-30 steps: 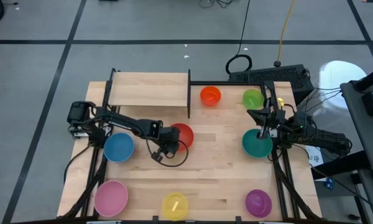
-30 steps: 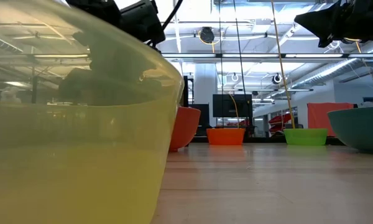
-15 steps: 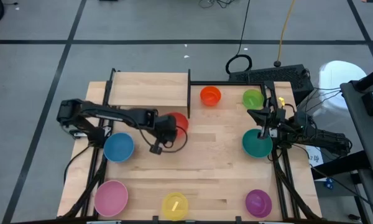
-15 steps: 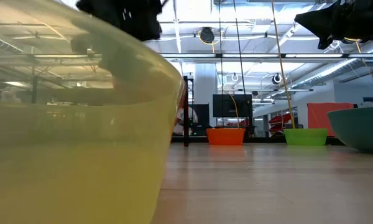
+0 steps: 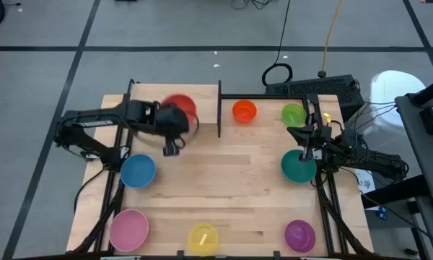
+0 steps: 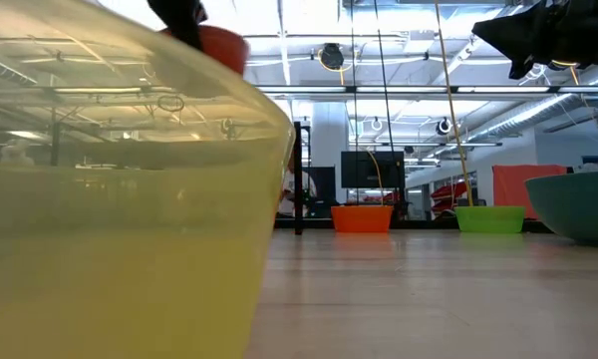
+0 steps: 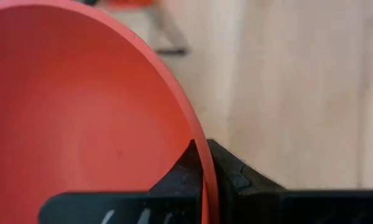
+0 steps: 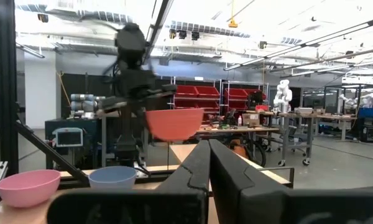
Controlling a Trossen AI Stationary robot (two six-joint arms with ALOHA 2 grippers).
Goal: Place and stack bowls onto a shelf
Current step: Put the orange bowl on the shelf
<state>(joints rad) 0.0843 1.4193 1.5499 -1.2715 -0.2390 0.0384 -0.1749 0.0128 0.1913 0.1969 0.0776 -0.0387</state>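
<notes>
Above the bare shelf (image 5: 159, 97), left gripper (image 5: 175, 120) is carrying the rim-clamped red bowl (image 5: 180, 105); seven bowls are waiting

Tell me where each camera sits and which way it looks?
High: above, straight down on the butcher-block tabletop; both arms show.
Low: at tabletop height, behind the small yellow plastic bowl; arms hang overhead.
Left wrist: on the left gripper, shut on the small red plastic bowl.
Right wrist: past the shut right gripper, across toward the left arm.
Shared: the red bowl appears in all four.
</notes>
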